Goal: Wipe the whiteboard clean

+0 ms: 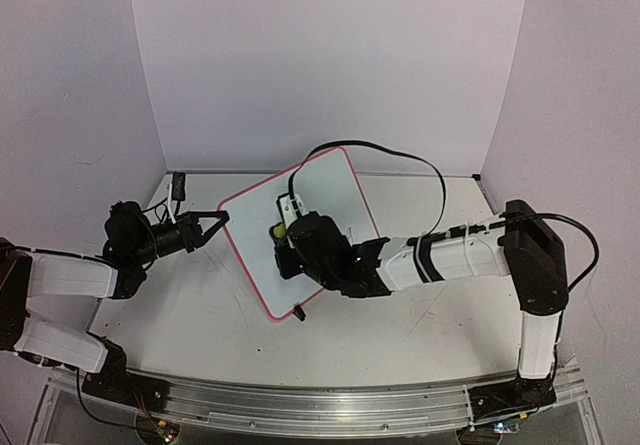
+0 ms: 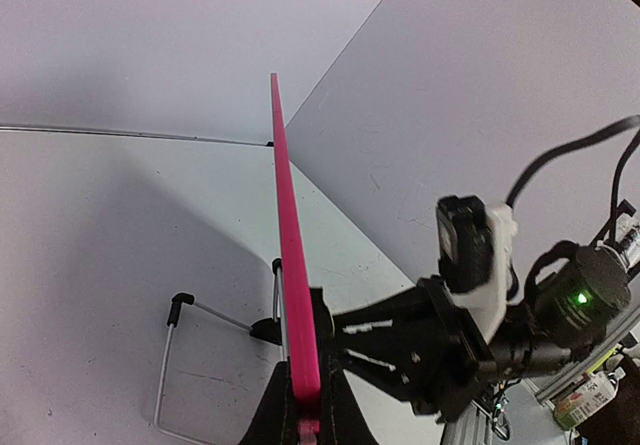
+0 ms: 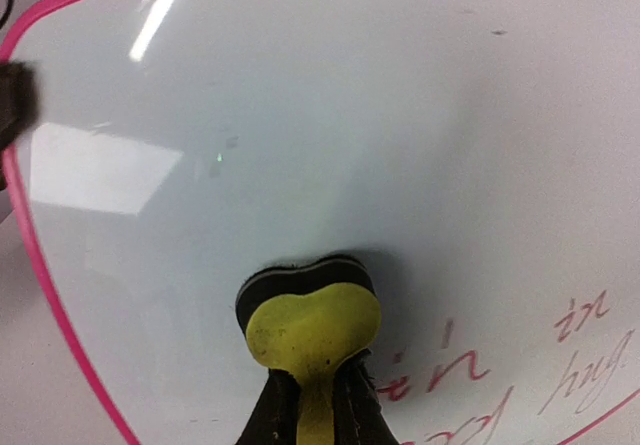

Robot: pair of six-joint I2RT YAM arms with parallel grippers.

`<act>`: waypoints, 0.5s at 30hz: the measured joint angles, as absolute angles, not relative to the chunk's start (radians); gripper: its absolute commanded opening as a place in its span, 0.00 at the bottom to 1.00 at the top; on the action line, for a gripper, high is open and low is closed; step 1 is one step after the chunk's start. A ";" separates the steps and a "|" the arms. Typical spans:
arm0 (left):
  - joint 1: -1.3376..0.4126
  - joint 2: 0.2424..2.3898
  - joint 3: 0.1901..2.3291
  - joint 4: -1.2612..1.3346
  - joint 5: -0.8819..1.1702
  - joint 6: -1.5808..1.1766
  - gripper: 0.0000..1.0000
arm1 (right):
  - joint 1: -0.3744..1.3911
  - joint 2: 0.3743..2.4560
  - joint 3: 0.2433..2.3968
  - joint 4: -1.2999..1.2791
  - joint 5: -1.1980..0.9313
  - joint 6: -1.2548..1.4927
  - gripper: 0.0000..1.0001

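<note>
Most of whiteboard (image 3: 300, 115) looks wiped; red writing (image 3: 470, 365) just right of right gripper (image 3: 312, 410), clamped on yellow eraser (image 3: 312, 327), needs clearing. Left gripper (image 2: 305, 405) pinches board edge.

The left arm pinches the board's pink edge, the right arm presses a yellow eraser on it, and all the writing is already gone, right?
Not quite: the writing is not all gone. The right wrist view shows red handwriting on the whiteboard, just beside the yellow eraser. The rest is right.
</note>
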State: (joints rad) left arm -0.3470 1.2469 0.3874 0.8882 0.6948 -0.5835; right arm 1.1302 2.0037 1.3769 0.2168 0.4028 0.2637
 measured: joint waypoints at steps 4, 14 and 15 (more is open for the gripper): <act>-0.347 1.247 0.387 0.888 0.693 -0.585 0.00 | 1.040 1.975 1.328 0.225 0.419 0.296 0.00; -0.347 1.247 0.387 0.882 0.682 -0.600 0.00 | 0.943 1.971 1.295 0.233 0.435 0.326 0.00; -0.347 1.247 0.387 0.882 0.682 -0.600 0.00 | 0.948 1.971 1.295 0.234 0.438 0.323 0.00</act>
